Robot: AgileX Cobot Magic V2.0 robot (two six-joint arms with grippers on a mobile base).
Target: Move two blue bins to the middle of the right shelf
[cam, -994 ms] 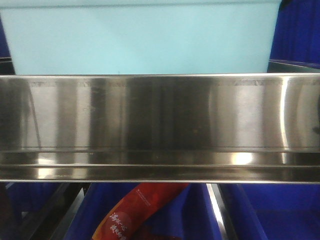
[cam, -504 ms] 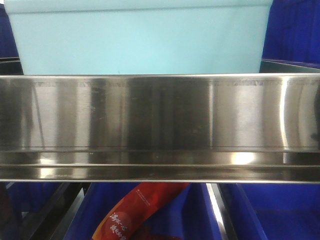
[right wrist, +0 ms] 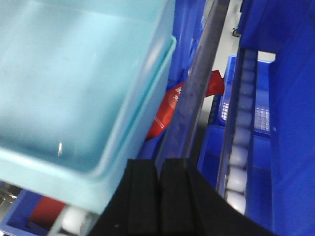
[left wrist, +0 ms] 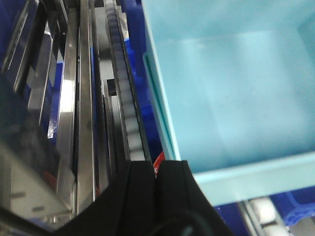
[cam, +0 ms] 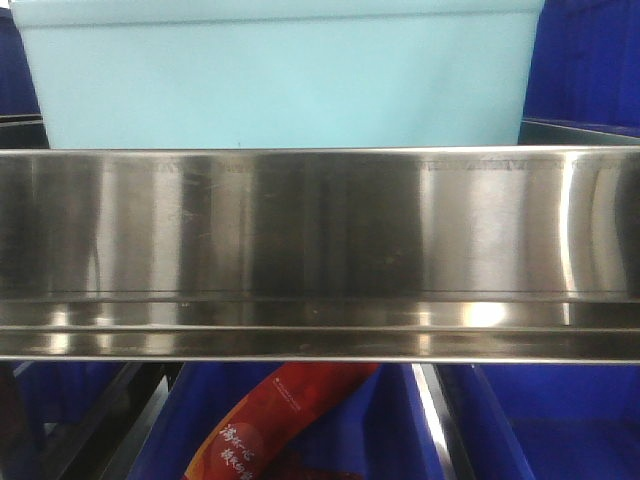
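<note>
While our left claw and right claw are both closed on nothing, we see one pale blue bin sitting behind the steel shelf rail.

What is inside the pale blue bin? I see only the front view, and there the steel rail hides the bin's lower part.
Observer: Nothing. The left wrist view looks down into the pale blue bin, and it is empty.
Operator: Do the grippers hold it now?
Observer: No. The left gripper and the right gripper are both shut with nothing between their fingers, each beside the bin's rim.
</note>
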